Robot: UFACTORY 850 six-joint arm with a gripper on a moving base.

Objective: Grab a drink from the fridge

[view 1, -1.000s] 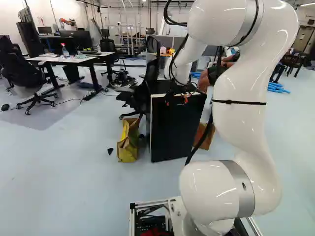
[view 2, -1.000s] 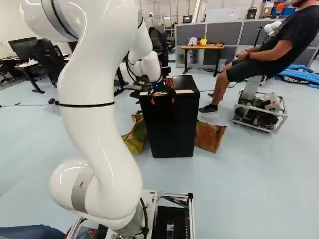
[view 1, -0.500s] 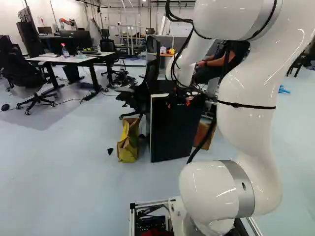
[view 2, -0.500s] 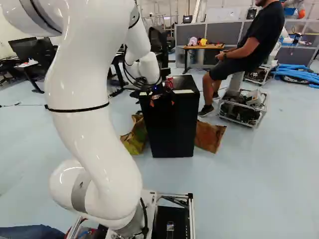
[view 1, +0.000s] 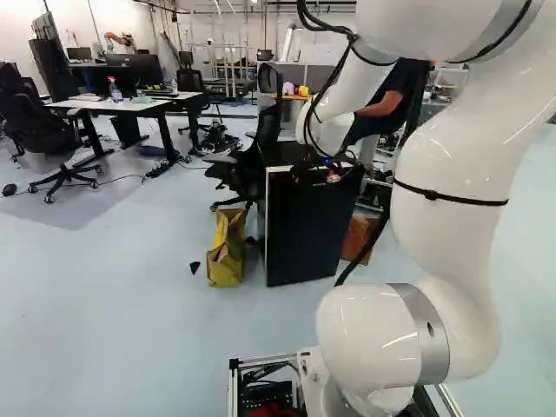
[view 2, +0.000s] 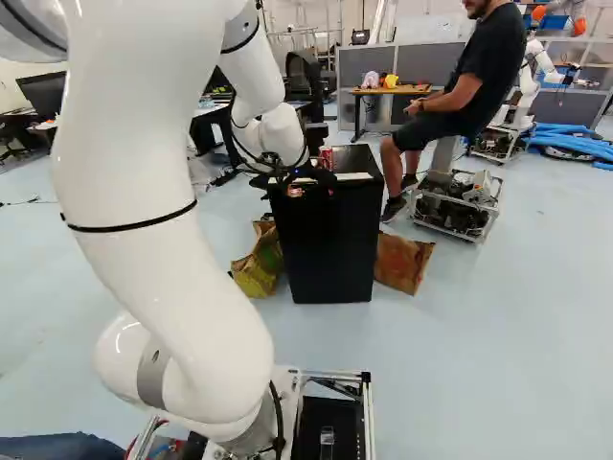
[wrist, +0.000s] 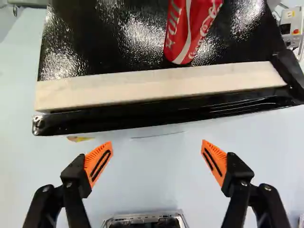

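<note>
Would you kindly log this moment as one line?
gripper: open, empty, near fridge edge | red can: on fridge top | grasp: not yet made

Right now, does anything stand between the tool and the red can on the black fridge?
Yes: the fridge's black front edge and the pale strip along it lie between the open tool and the can. No loose object shows there. I cannot tell whether the tool would clear that edge.

Item one, drink: red can, white lettering and a white ribbon stripe, which I see standing upright on the glossy black top of the fridge, just behind its pale front strip; item two, said fridge: black, boxy, upright, door apparently closed
</note>
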